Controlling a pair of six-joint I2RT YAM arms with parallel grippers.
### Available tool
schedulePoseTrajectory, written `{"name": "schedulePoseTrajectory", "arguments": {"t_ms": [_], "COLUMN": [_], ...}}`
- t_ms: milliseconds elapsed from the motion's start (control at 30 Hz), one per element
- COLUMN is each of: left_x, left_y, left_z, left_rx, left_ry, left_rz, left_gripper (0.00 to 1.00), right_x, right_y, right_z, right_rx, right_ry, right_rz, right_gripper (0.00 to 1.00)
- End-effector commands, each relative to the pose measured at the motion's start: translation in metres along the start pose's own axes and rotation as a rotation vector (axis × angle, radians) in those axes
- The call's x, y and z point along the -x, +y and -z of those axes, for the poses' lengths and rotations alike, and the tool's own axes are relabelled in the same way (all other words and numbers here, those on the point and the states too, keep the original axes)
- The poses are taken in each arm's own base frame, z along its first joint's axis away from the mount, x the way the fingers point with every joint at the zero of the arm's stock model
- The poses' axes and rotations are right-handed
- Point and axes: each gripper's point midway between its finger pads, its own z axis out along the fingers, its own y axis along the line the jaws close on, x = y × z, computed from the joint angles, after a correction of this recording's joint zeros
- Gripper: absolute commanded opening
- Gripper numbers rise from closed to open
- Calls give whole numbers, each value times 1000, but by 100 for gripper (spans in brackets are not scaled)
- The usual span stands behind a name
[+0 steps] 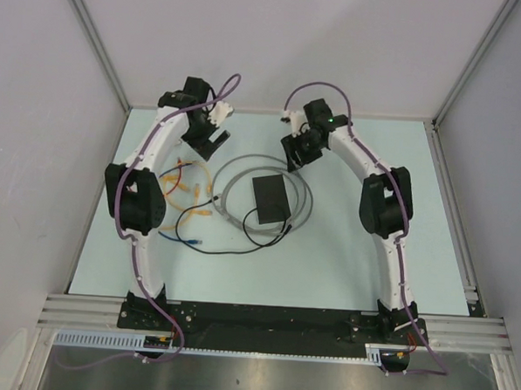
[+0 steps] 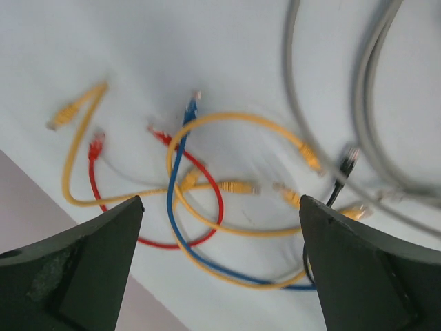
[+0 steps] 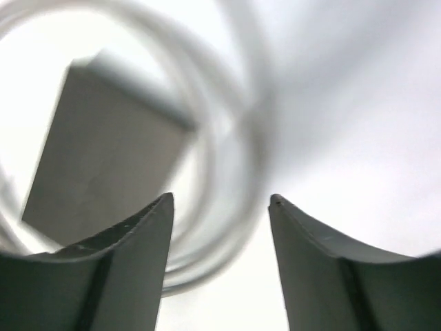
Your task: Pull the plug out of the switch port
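Observation:
The switch is a flat black box in the middle of the table, ringed by a grey coiled cable. A black cable runs from its near edge; the plug itself is too small to make out. In the right wrist view the switch is blurred and lies to the upper left of the fingers. My right gripper is open and empty, hovering just beyond the switch's far edge. My left gripper is open and empty, above loose cables to the left of the switch.
Loose patch cables lie left of the switch: yellow, red, blue and a black plug end. Grey cable loops run at the right of the left wrist view. White walls surround the table.

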Motion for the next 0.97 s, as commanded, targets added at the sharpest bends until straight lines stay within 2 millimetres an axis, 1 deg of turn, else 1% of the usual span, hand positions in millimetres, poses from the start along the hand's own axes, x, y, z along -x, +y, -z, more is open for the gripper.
{"name": "schedulePoseTrajectory", "arguments": {"t_ms": [0,33,67,100,133,167,200,233,267,300,333,367,400,433,467,500,533,567,600,633,667,700,733,767,833,900,933], "left_x": [91,105,116,133,146,156,166,181,188,199,202,204,206,207,206,203,202,200,195,192,185,181,178,171,172,171,172], "left_y": [21,19,19,27,32,37,43,54,59,73,78,82,90,91,93,94,92,90,84,81,76,73,71,67,57,52,50], "left_z": [44,50,54,64,70,78,88,102,111,131,139,147,160,164,165,161,155,150,134,127,112,106,104,94,94,89,88], "left_rx": [82,59,58,81,99,112,137,182,198,257,282,292,332,330,335,340,325,315,295,280,264,256,251,244,193,169,166], "left_ry": [-317,-369,-401,-458,-505,-546,-593,-670,-716,-792,-822,-855,-896,-911,-912,-900,-889,-876,-835,-818,-775,-755,-746,-716,-720,-706,-706], "left_rz": [106,110,125,135,145,158,172,193,224,254,282,338,370,397,427,455,484,491,494,512,520,527,533,532,557,552,547], "left_gripper": [99,100,100,100,100,100,100,100,99,100,100,99,100,100,100,99,100,100,100,100,99,100,100,100,99,100,100], "right_x": [71,75,91,93,96,92,101,100,101,99,97,96,97,93,92,89,81,78,78,68,67,65,56,54,51,55,57], "right_y": [-66,-84,-97,-119,-128,-137,-144,-147,-150,-152,-153,-158,-155,-155,-154,-154,-155,-152,-146,-142,-136,-132,-130,-127,-117,-110,-110], "right_z": [81,90,110,128,137,140,161,165,178,182,188,197,206,207,207,217,210,210,214,206,203,205,196,191,175,169,161], "right_rx": [-278,-353,-438,-581,-641,-688,-758,-776,-790,-791,-793,-799,-796,-805,-817,-861,-873,-878,-857,-830,-783,-769,-757,-753,-733,-702,-682], "right_ry": [-245,-263,-319,-330,-337,-318,-350,-346,-361,-362,-371,-389,-412,-401,-397,-393,-361,-346,-348,-305,-300,-299,-265,-256,-226,-228,-223], "right_rz": [-97,-131,-173,-203,-212,-221,-218,-215,-214,-222,-237,-253,-274,-281,-280,-274,-265,-253,-240,-222,-209,-204,-201,-197,-169,-163,-158], "right_gripper": [65,72,76,80,85,89,91,91,91,91,96,97,98,98,98,98,98,99,99,100,100,100,100,100,100,100,100]}}
